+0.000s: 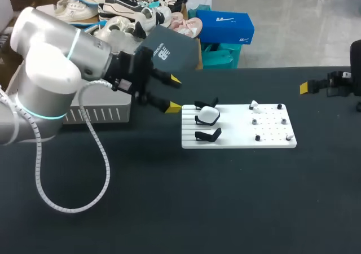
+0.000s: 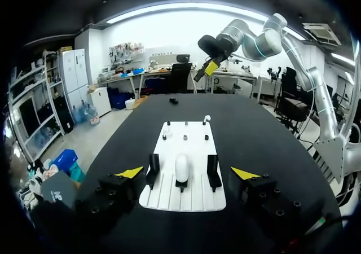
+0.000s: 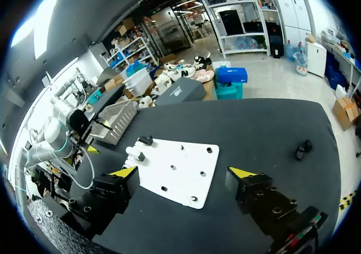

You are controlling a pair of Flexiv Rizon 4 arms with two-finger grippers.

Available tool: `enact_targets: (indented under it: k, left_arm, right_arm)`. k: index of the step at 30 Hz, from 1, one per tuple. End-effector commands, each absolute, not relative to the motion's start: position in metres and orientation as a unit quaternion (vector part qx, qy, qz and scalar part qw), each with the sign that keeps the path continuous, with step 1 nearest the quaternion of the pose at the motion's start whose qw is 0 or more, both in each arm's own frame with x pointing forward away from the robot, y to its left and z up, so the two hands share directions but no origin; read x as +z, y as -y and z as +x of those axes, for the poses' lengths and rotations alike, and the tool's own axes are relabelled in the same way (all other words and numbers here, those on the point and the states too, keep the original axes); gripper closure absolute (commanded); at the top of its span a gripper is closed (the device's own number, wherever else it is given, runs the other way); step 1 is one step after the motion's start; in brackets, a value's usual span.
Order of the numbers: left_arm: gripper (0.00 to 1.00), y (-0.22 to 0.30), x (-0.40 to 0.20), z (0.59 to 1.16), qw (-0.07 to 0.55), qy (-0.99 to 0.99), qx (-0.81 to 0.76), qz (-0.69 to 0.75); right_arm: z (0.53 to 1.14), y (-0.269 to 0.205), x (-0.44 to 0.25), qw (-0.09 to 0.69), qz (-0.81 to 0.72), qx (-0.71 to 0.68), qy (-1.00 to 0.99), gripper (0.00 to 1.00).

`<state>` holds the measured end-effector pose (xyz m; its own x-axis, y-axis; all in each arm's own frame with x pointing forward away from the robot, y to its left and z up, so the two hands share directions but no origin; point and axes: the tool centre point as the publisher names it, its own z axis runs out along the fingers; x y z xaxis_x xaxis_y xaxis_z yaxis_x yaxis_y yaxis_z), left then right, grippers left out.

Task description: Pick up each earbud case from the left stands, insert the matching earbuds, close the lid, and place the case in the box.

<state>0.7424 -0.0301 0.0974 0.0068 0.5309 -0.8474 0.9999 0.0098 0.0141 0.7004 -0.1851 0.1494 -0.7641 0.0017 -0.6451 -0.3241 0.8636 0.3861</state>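
Observation:
A white board (image 1: 237, 141) lies mid-table with three black stands on its left part. The middle stand holds a white earbud case (image 1: 208, 115), lid closed; the far stand (image 1: 206, 103) and the near stand (image 1: 207, 135) are bare. Small white earbuds (image 1: 254, 104) and black pegs dot the board's right part. My left gripper (image 1: 174, 93) hangs open just left of the board. In the left wrist view the case (image 2: 181, 166) stands ahead of the left gripper (image 2: 187, 173), level with the gap between its fingers. My right gripper (image 1: 307, 87) is open at the far right, well away from the board (image 3: 180, 169).
A grey slatted crate (image 1: 101, 114) sits at the table's left edge, behind my left arm. The arm's white cable (image 1: 73, 209) loops over the front left of the table. A small black object (image 3: 303, 149) lies on the table, off to the side of my right gripper (image 3: 183, 172).

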Motion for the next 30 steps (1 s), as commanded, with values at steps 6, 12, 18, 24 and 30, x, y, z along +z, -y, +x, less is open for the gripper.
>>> enact_targets:
  k: [6,12,18,24,30]
  left_arm:
    - [0.0,0.049,0.081,0.737,0.354,-0.626,-0.325,0.614]
    - [0.0,0.057,0.071,0.738,0.351,-0.632,-0.319,0.613]
    - [0.0,0.058,0.067,0.74,0.352,-0.639,-0.321,0.604]
    - [0.0,0.059,0.067,0.739,0.351,-0.637,-0.324,0.605]
    - [0.0,0.057,0.066,0.741,0.357,-0.637,-0.33,0.598]
  right_arm:
    - [0.7,0.186,0.15,0.331,-0.089,0.246,-0.907,0.0]
    - [0.7,0.186,0.15,0.331,-0.089,0.246,-0.907,0.0]
    - [0.7,0.186,0.15,0.331,-0.089,0.246,-0.907,0.0]
    - [0.7,0.186,0.15,0.331,-0.089,0.246,-0.907,0.0]
    - [0.7,0.186,0.15,0.331,-0.089,0.246,-0.907,0.0]
